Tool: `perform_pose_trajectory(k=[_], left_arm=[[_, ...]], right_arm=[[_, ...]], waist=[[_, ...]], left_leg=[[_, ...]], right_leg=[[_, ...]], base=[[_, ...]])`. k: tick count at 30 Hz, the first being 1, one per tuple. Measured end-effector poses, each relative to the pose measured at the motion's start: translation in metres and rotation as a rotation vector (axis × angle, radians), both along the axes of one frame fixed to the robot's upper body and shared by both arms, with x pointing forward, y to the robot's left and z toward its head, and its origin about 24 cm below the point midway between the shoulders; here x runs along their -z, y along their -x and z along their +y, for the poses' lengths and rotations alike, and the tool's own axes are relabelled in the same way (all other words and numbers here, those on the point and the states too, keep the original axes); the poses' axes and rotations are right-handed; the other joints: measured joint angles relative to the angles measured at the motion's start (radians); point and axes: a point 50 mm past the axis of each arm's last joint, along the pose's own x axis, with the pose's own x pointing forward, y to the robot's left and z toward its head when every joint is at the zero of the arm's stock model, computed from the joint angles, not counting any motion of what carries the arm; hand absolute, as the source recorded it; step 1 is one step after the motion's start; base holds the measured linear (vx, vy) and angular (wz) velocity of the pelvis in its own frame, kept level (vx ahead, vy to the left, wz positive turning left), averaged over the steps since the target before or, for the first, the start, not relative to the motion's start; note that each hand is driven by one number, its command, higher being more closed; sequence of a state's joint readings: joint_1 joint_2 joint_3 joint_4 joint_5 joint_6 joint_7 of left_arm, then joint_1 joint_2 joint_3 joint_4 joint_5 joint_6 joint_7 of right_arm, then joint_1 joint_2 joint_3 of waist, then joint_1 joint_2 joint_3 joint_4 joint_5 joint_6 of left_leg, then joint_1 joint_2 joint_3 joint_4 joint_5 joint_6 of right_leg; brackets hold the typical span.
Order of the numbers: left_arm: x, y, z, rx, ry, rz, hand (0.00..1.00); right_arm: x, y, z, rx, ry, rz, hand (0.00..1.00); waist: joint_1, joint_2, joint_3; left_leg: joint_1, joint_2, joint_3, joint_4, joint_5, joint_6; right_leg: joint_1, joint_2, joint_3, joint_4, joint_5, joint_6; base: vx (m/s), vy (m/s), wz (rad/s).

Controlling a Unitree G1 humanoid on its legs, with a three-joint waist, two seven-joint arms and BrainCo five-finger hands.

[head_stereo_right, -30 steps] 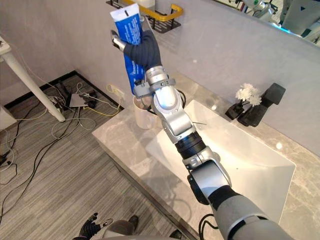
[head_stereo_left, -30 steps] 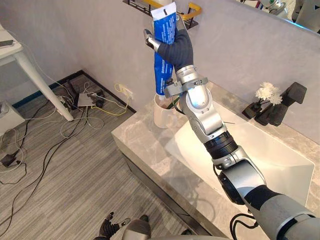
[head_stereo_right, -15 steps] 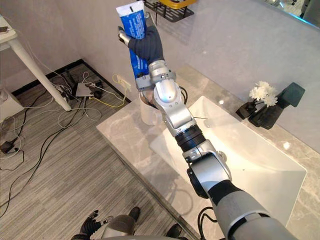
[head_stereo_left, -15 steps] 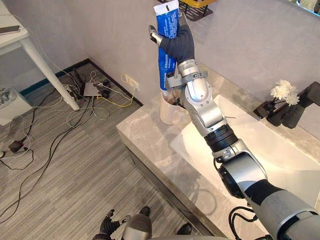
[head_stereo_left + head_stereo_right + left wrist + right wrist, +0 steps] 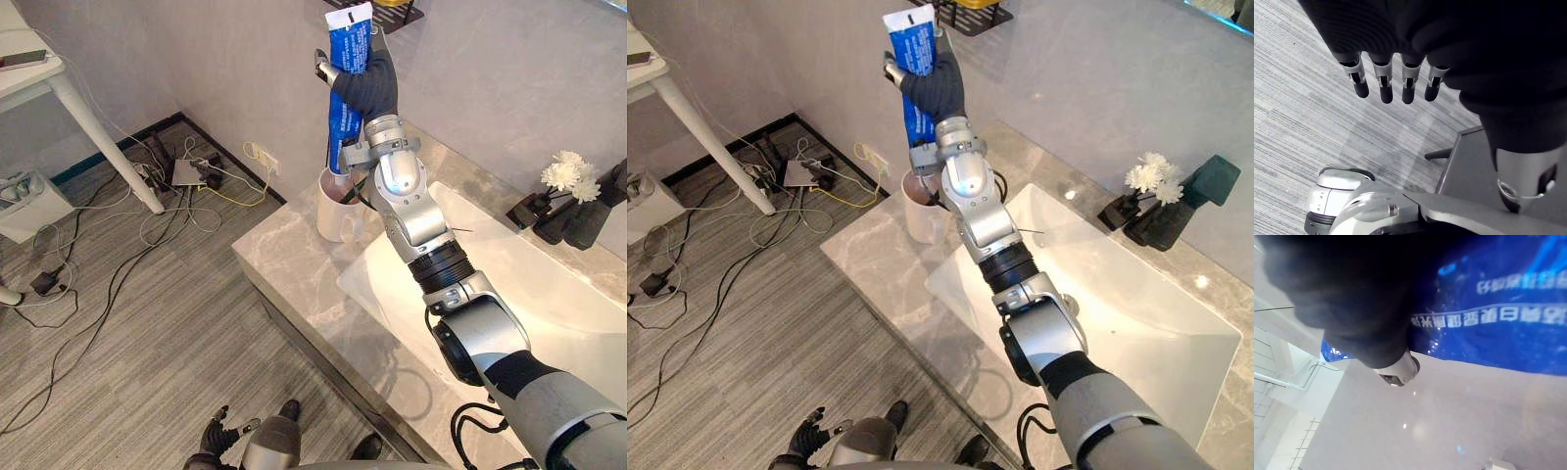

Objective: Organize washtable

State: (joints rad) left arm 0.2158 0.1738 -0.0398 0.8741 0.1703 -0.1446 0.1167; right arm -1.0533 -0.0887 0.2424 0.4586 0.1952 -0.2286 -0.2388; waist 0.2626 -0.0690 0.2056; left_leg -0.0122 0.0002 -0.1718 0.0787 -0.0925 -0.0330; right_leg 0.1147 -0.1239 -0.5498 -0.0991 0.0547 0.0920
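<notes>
My right hand is raised high against the wall, shut on a large blue tube with a white crimped top end. The tube stands almost upright, its lower end just above a white mug on the left end of the marble washtable. The tube's blue side crosses the right wrist view beside my thumb. My left hand hangs low over the floor, fingers relaxed and holding nothing.
A black wall shelf with yellow items hangs just above the tube. A white sink basin lies right of the mug. White flowers and dark holders stand at the back right. Cables and a power strip litter the floor at left.
The camera has shifted, so the whole scene sits further right and the shelf has slid up. My right hand still holds the tube upright over the mug.
</notes>
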Motion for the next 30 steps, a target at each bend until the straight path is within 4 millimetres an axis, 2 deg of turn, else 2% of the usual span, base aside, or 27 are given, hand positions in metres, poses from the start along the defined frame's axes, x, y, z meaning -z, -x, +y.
perform_pose_trajectory(k=[20,30], left_arm=[[0.0,-0.001,-0.002,0.001,0.004,-0.008,0.0],[-0.001,-0.002,-0.002,0.001,0.004,-0.019,0.0]], right_arm=[[0.002,0.0,0.001,0.001,0.007,0.002,1.0],[0.03,-0.006,-0.005,0.023,0.019,0.092,1.0]], waist=[[-0.002,0.007,0.005],[-0.002,0.007,0.018]], left_leg=[[0.001,-0.001,0.0,0.0,0.0,0.0],[0.01,0.0,0.002,0.0,0.0,0.0]], right_leg=[[0.0,-0.001,0.0,0.0,0.0,0.0],[0.001,-0.007,0.002,0.024,-0.011,0.003]], base=[[0.0,0.0,0.0],[0.0,0.0,0.0]])
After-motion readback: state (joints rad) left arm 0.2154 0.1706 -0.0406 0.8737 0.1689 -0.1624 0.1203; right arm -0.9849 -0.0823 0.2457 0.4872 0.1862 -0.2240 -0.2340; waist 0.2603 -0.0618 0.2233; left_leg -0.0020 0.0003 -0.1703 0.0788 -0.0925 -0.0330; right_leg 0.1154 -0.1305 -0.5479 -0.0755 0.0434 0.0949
